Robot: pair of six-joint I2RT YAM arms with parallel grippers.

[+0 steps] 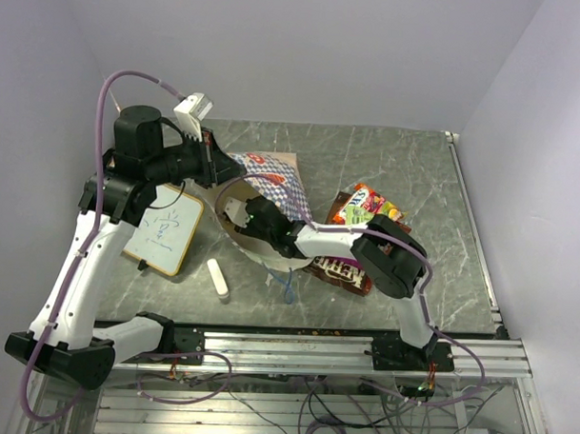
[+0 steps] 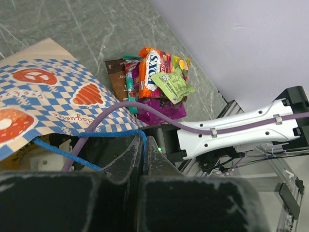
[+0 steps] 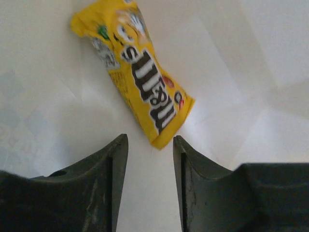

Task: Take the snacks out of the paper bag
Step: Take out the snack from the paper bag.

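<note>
I have one paper bag (image 1: pixel 272 174) lying on its side on the bench (image 1: pixel 406 164), mouth open toward the arms. My left hand (image 2: pixel 143 145) is at the bag's far-left rim, clenched, with the bag's blue cord running into the seam between its fingers. My right hand (image 3: pixel 150 140) is reached inside the bag, released. One yellow packet (image 3: pixel 140 72) lies flat on the white paper lining, its near end just between the fingertips and touching neither. Right of the bag is one heap of snacks (image 2: pixel 157 79). I count at least five there: orange, light green, purple, brown and teal, overlapping too much for an exact count. One more brown packet (image 1: pixel 341 269) lies under my right arm. Left of the bag sit one whiteboard (image 1: pixel 166 230) and one white cylinder (image 1: pixel 218 279).
</note>
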